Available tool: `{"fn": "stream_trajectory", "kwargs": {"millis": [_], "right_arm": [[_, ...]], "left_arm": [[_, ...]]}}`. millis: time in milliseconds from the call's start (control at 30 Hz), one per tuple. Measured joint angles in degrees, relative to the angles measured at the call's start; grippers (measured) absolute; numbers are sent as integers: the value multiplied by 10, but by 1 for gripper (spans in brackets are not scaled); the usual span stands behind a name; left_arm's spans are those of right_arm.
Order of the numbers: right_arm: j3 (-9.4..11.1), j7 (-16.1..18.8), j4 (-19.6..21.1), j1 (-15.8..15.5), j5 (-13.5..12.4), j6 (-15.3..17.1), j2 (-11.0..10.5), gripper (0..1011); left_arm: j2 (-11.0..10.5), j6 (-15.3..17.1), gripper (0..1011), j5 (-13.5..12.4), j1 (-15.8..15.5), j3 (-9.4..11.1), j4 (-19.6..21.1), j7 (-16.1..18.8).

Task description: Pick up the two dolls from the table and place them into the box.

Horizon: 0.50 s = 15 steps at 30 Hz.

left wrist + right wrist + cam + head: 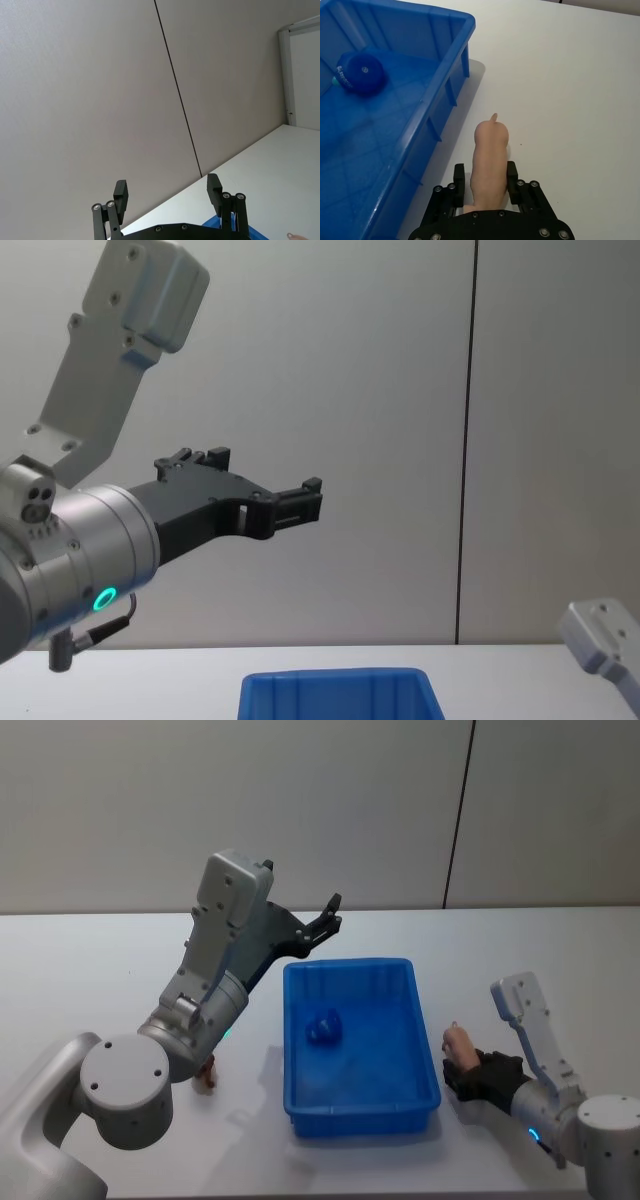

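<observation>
White tabletop (90, 970), grey wall behind. Right claw (485, 167) around peach doll (490, 142) standing just beside blue box (345, 963); clamped or not, cannot tell. Left claw (327, 920) raised over box's far corner, spread, empty. Blue toy (325, 1025) inside box. Step, likely: grasping peach doll. Next: lift above rim, carry over box.
</observation>
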<state>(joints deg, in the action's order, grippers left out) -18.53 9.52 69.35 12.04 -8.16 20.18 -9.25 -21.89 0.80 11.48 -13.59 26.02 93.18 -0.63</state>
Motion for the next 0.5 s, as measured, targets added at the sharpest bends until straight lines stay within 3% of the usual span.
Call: {"fn": "stream_trajectory", "kwargs": {"millis": [167,500], "right_arm": [[-1,-5,-1,1,5,-4,1,375],[-2,-7,22,-3,15,-42,0,371]], "left_arm": [[0,0,1001,0,0,0,0,0],[0,0,1001,0,0,0,0,0]]}}
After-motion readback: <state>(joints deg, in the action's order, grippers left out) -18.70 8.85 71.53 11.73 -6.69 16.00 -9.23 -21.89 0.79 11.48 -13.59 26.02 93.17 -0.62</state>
